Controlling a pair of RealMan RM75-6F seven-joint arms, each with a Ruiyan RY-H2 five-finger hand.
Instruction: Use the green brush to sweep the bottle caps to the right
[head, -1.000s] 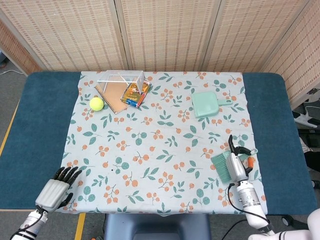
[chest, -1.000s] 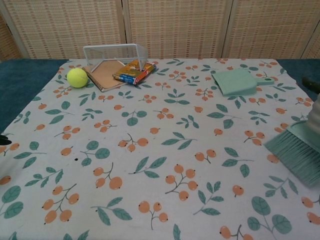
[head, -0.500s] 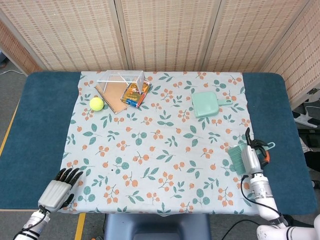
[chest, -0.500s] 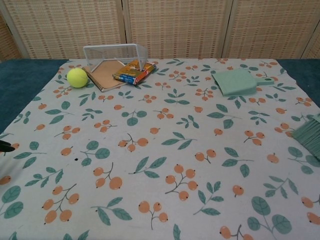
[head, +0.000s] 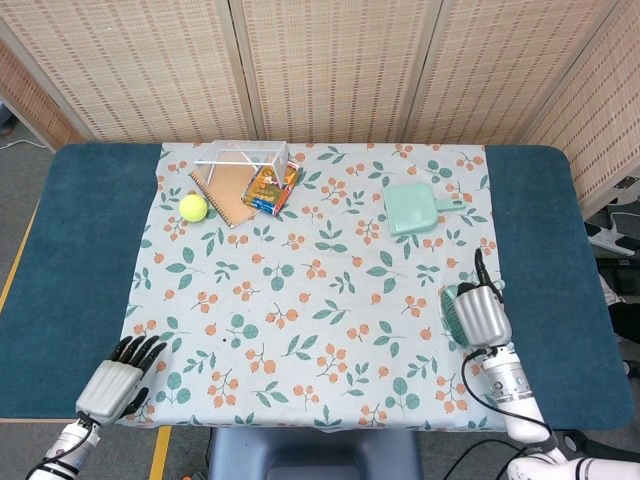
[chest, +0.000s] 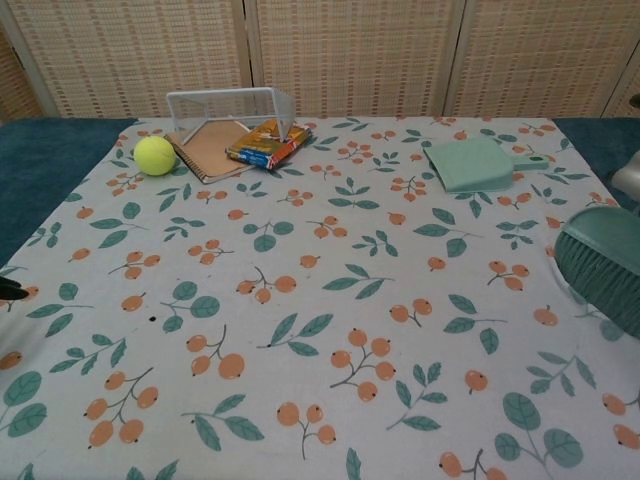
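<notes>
My right hand (head: 482, 317) grips the green brush (head: 451, 312) over the right side of the flowered cloth, in front of the dustpan. In the chest view the brush (chest: 603, 263) fills the right edge with its bristles turned left and down, and only a sliver of the right hand (chest: 629, 177) shows above it. My left hand (head: 115, 378) rests at the front left corner of the cloth, fingers stretched apart and holding nothing; just a dark fingertip (chest: 10, 291) shows in the chest view. I cannot make out any bottle caps; only a tiny dark speck (chest: 152, 320) lies on the cloth.
A green dustpan (head: 411, 210) lies at the back right. At the back left are a tennis ball (head: 193, 207), a brown notebook (head: 226, 190), a white wire rack (head: 240, 156) and a colourful packet (head: 270, 188). The blue table (head: 90, 230) borders the cloth on both sides.
The right hand swung the brush out to the right, then back left and turned it, so the bristles now face left. The left hand barely moved.
</notes>
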